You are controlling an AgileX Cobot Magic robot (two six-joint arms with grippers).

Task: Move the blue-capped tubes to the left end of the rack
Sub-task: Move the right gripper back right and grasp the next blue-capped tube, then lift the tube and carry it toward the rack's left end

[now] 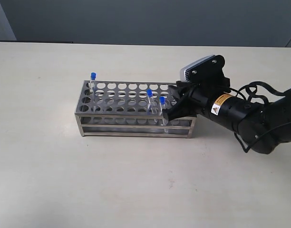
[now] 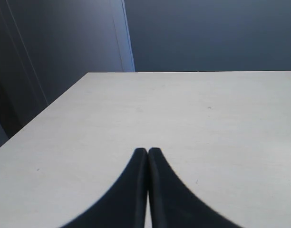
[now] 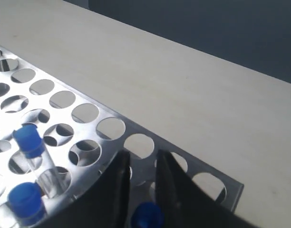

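A yellow warning label on the right arm is too small to read. The right fingers straddle a blue-capped clear tube at the perforated steel rack's right end, grasp uncertain. The left fingers are clenched empty over the pale surface.

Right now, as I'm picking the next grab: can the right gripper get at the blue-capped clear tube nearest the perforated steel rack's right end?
Probably yes: the blue-capped tube sits between the fingers of the right gripper, and the two neighbouring tubes stand clear to one side.
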